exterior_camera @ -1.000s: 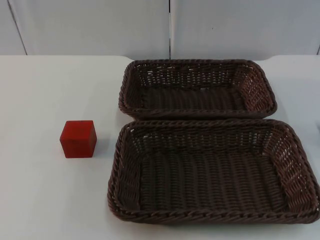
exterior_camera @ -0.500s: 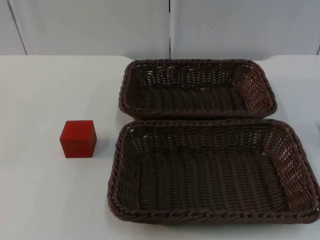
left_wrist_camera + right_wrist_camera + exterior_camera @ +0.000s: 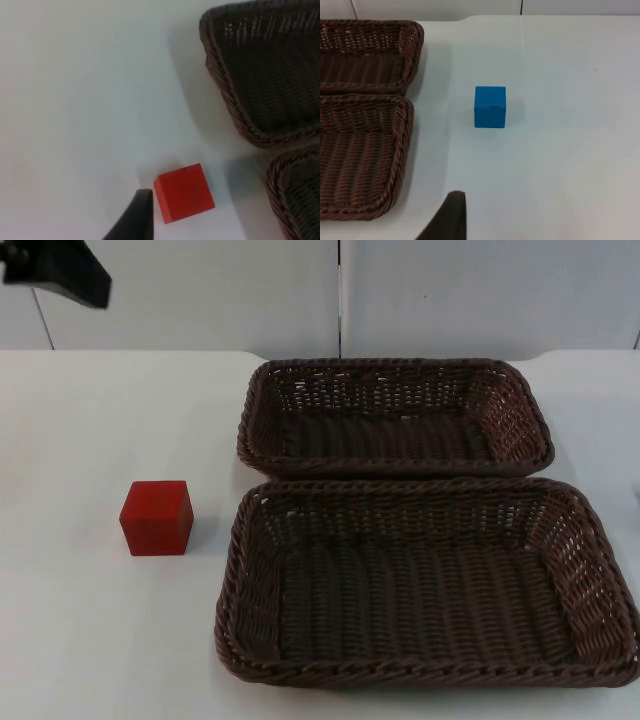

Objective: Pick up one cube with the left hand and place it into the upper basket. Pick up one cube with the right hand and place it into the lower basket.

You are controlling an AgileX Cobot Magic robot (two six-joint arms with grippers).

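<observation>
Left pincer (image 3: 142,212) hangs high over the white table (image 3: 90,640), near the red cube (image 3: 156,517); I cannot tell if either pincer is open; the blue cube (image 3: 490,106) sits beside the two brown baskets; both baskets (image 3: 395,416) (image 3: 425,580) touch.

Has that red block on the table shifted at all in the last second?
No. The red block sits at the same spot beside the lower basket as before. The left arm has come into the top view's upper left corner.

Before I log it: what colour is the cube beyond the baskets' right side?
Blue cube, best in the right wrist view.
</observation>
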